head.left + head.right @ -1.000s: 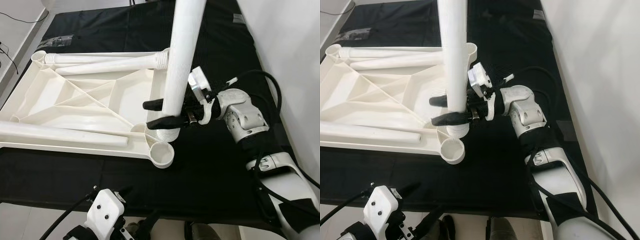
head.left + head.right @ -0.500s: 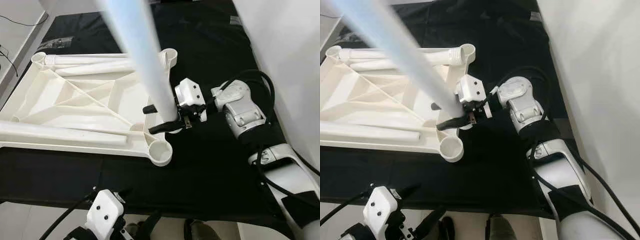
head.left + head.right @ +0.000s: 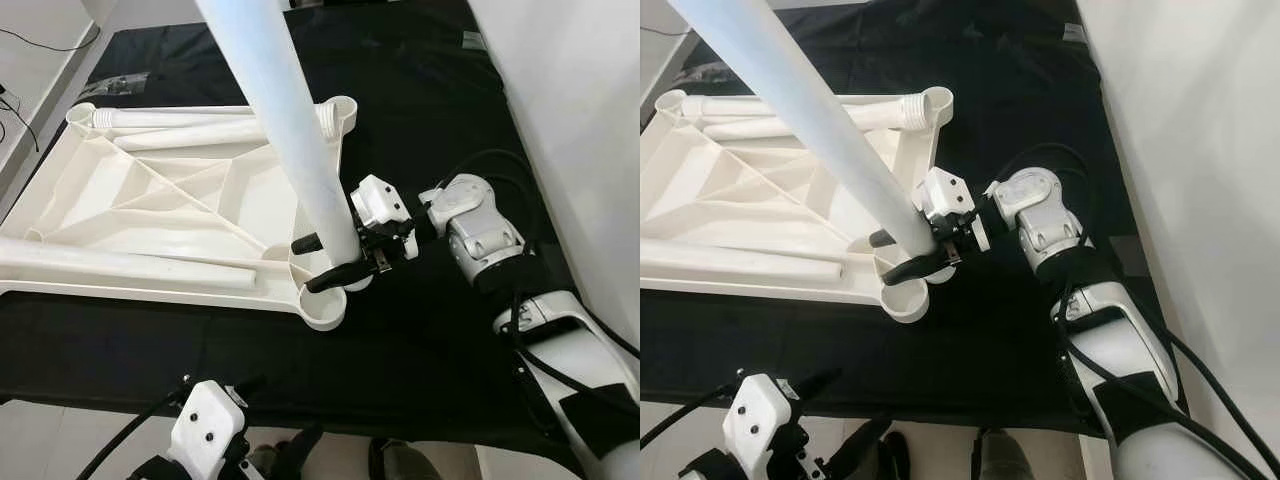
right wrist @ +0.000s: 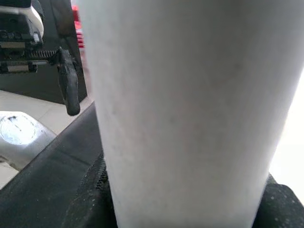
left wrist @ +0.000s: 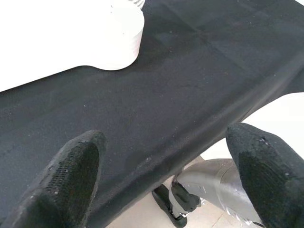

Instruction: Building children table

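The white plastic tabletop (image 3: pixel 150 200) lies upside down on the black mat (image 3: pixel 430 330), ribbed underside up; a round leg socket (image 3: pixel 322 310) sits at the tabletop corner nearest the robot; a second corner socket (image 3: pixel 342 108) sits at the far corner on the same side. The right gripper (image 3: pixel 330 262) is at the near socket, its two black fingers clamped around the lower end of a white table leg (image 3: pixel 290 130); the leg tilts away from vertical, its upper part leaning over the tabletop, its foot just above the near socket; whether the foot is seated cannot be told. Loose table legs (image 3: pixel 190 125) lie along the far edge of the tabletop; another loose leg (image 3: pixel 110 265) lies along its near edge. The left gripper (image 5: pixel 161 166) hangs above the near edge of the mat, fingers spread apart, holding nothing.
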`<state>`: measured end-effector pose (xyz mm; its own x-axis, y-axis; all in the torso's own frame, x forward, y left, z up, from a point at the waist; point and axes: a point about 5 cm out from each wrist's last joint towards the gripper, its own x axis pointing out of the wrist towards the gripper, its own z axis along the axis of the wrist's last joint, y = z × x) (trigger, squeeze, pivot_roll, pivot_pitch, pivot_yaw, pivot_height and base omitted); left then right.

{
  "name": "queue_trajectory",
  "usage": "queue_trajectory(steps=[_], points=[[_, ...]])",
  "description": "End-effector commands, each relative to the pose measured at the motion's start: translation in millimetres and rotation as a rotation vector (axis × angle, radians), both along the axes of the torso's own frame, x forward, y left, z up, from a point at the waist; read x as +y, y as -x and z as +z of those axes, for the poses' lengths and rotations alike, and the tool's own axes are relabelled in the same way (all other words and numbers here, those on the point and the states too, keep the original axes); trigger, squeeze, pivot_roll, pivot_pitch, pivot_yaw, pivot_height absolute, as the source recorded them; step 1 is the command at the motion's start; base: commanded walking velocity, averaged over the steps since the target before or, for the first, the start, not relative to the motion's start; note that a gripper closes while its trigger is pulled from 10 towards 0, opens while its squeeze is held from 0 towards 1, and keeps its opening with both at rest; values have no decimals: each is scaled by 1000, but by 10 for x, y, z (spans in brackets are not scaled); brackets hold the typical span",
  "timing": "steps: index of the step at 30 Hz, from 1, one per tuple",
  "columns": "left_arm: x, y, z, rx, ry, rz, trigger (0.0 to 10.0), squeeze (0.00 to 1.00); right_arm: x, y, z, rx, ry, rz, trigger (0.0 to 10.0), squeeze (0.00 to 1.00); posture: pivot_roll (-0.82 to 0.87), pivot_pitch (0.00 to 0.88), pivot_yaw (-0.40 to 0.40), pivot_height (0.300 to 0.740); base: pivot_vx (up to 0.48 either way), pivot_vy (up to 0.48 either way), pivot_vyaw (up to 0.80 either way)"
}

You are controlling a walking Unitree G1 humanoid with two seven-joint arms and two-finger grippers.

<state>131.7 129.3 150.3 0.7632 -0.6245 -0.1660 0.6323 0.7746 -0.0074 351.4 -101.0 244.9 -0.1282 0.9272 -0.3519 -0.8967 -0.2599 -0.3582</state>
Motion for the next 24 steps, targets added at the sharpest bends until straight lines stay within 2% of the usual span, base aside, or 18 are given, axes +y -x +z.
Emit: queue_trajectory(steps=[1, 2, 4, 5, 6, 8, 20, 24], points=[[27, 46, -12, 27, -6, 6, 10000, 0, 66, -4, 193, -5, -87, 32, 10000, 0, 47, 298, 79, 740, 0, 0, 0], [32, 50, -10, 29, -6, 6, 10000, 0, 65, -2, 309, 11, -154, 39, 10000, 0, 46, 302, 81, 740, 0, 0, 0], [32, 50, -10, 29, -6, 6, 10000, 0, 65, -2, 309, 11, -154, 39, 10000, 0, 46, 302, 81, 740, 0, 0, 0], [37, 53, -8, 31, -5, 6, 10000, 0, 65, 8, 396, 25, -206, 49, 10000, 0, 45, 303, 81, 740, 0, 0, 0], [37, 53, -8, 31, -5, 6, 10000, 0, 65, 8, 396, 25, -206, 49, 10000, 0, 45, 303, 81, 740, 0, 0, 0], [44, 52, -4, 32, -5, 6, 10000, 0, 71, 49, 505, 55, -281, 80, 10000, 0, 42, 310, 83, 740, 0, 0, 0], [51, 26, 1, 30, -1, 9, 10000, 0, 142, 44, 433, 85, -374, 75, 10000, 0, 33, 312, 81, 740, 0, 0, 0], [56, 18, 3, 28, 2, 13, 10000, 0, 172, 72, 414, 158, -453, 55, 10000, 0, 34, 311, 82, 740, 0, 0, 0]])
